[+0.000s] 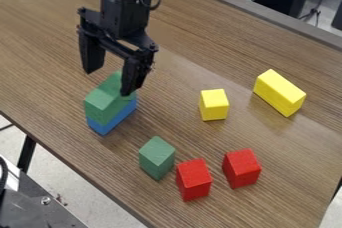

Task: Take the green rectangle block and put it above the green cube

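The green rectangle block (107, 100) lies on top of a blue block (115, 120) at the left of the table. Above its far end hangs my gripper (108, 81), open, its two fingers spread wide with nothing held between them. One finger overlaps the block's right side in the view; whether it touches cannot be told. The green cube (157, 157) stands on the table nearer the front edge, to the lower right of the stacked pair and apart from it.
Two red blocks (194, 179) (241, 168) stand right of the green cube, one very close to it. A yellow cube (214, 105) is mid-table, and a long yellow block (279, 92) lies farther right. The wooden table's (60, 117) front edge runs diagonally at lower left.
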{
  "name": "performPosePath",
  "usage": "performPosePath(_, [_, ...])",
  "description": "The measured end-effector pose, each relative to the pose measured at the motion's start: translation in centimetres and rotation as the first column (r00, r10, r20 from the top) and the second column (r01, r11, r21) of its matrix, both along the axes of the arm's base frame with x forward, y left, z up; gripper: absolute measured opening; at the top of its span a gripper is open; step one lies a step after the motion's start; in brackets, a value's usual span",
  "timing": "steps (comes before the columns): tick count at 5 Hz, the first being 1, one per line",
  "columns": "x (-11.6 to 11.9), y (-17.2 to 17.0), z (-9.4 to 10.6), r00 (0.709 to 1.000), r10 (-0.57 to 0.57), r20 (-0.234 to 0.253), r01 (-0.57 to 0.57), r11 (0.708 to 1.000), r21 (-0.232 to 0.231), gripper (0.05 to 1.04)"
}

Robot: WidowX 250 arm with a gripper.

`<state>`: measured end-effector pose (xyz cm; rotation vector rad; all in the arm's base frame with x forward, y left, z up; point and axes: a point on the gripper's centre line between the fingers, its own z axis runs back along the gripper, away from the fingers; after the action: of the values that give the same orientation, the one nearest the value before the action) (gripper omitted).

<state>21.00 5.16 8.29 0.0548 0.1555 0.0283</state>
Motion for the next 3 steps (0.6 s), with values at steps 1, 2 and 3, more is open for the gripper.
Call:
performPosePath(1, [0.1, 0.2, -0.6, 1.0, 0.025, -0.004, -0.025, 0.999, -0.021, 0.999])
performPosePath(2, [0.2, 0.3, -1.3, 1.0, 0.01, -0.018, -0.011, 0.999, -0.043, 0.999])
performPosePath(3, [0.2, 0.3, -2.1, 0.999, 0.0, -0.042, -0.003, 0.999, -0.051, 0.956])
